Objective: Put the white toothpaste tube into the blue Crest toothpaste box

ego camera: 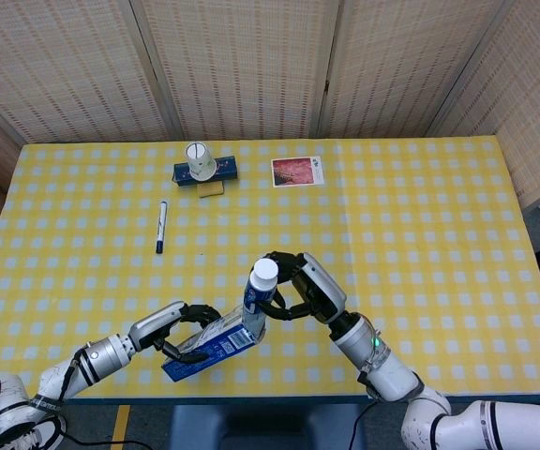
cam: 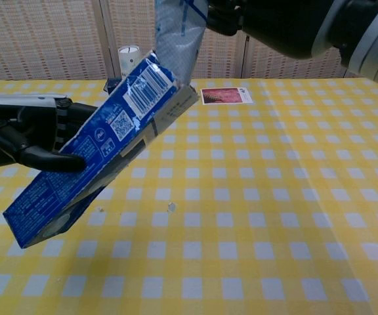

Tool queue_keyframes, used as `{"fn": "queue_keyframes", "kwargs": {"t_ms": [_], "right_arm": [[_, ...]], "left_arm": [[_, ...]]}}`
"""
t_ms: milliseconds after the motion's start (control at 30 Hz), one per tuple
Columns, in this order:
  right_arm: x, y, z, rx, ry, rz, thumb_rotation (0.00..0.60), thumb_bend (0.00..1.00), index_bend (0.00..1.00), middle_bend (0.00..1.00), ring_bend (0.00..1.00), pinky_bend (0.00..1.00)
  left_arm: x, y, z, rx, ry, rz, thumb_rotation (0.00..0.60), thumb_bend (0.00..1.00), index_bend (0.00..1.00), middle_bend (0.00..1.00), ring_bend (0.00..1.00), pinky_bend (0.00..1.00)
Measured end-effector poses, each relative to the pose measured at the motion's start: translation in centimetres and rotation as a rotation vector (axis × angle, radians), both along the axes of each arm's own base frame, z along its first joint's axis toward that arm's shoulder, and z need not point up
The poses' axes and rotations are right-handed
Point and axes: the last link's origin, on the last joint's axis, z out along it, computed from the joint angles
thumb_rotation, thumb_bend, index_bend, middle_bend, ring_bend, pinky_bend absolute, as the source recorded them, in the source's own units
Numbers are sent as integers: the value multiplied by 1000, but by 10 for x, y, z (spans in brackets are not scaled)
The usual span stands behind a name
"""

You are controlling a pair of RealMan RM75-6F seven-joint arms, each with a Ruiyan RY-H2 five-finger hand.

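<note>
Tube [ego camera: 256, 300] pinched near its cap by right hand [ego camera: 298, 292], crimped end just inside the open mouth of box [cam: 90, 154]. Box gripped around its middle by left hand [cam: 25, 141], tilted up toward the right, over the table's near edge. Likely trouble: tube steeper than box, so could jam on a flap, buckle, or push box out of the fingers.

The blue Crest box [cam: 97, 152] is tilted, its open end raised. The white toothpaste tube [cam: 178, 41] stands nearly upright, cap up, its lower end inside that opening.
</note>
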Motion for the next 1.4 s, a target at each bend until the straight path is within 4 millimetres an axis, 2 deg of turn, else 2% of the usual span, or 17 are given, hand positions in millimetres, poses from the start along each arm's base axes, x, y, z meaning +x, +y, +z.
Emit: {"fn": "queue_keyframes", "kwargs": {"t_ms": [300, 500, 733, 1067, 1400], "right_arm": [[-8, 0, -3, -8, -88, -14, 600, 630, 755, 545, 780, 792], [-7, 2, -15, 6, -146, -16, 600, 630, 755, 545, 780, 792], [-15, 3, -29, 43, -248, -35, 600, 630, 755, 545, 779, 792], [-31, 5, -46, 43, -287, -56, 600, 630, 755, 545, 780, 792], [-24, 5, -56, 47, -237, -47, 600, 629, 755, 545, 778, 792]], "left_arm": [[-3, 0, 3, -12, -49, 27, 600, 310, 391, 559, 510, 320], [-2, 0, -2, -35, -72, 25, 600, 311, 393, 561, 511, 321], [-3, 4, 4, -29, -131, 57, 600, 311, 397, 568, 514, 323], [-6, 8, 15, -28, -192, 84, 600, 310, 399, 571, 515, 325], [-6, 7, 15, -24, -188, 82, 600, 311, 399, 571, 516, 324]]}}
